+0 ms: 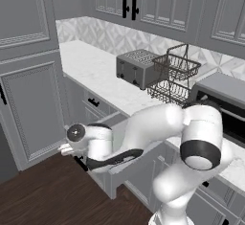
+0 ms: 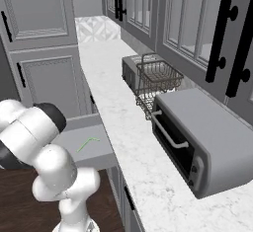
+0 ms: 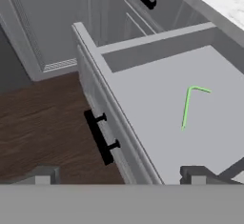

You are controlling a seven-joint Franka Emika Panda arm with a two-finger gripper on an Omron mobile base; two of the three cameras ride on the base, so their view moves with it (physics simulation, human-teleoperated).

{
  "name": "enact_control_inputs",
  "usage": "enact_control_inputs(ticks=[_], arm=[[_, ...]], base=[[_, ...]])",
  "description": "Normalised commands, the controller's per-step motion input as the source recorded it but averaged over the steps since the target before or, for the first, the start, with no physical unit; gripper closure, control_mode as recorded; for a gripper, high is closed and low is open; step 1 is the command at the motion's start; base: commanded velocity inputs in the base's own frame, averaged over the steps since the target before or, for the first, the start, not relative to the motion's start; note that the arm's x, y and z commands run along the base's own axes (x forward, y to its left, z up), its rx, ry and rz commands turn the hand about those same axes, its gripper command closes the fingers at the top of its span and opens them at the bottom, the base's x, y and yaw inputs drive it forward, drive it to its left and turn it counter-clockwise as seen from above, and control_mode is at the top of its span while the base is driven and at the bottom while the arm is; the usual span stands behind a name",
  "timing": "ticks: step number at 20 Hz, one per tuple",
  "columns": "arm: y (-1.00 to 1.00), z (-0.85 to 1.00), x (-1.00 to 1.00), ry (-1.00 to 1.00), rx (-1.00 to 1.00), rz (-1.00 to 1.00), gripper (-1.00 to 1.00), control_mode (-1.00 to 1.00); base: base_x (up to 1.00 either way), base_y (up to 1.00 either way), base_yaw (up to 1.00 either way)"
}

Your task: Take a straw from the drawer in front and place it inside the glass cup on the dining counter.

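Note:
The drawer stands pulled open, its black bar handle on the front panel. On its grey floor lies the straw, thin and light green, with a short bent end. It also shows in the drawer as a straw. My gripper hovers open above the drawer's front edge, near the handle, with nothing between its fingertips. From the left, the gripper hangs beside the drawer front. The glass cup and the dining counter are out of view.
A toaster, a wire basket rack and a toaster oven stand on the marble worktop behind the drawer. A tall grey cabinet rises at the left. Dark wood floor lies below.

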Motion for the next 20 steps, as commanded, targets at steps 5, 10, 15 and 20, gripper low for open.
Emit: enact_control_inputs(ticks=[5,10,15,20], arm=[[-0.75,0.70,0.70,0.15,0.24,0.00,-1.00,-1.00],[-0.19,0.15,0.76,0.24,0.07,0.01,-1.00,-1.00],[0.00,-0.33,0.51,0.23,-0.02,0.02,-1.00,-1.00],[0.00,-0.53,0.15,0.11,-0.04,0.01,-1.00,-1.00]], base=[[0.00,0.00,0.00],[0.00,0.00,0.00],[0.00,0.00,0.00],[0.00,0.00,0.00]])
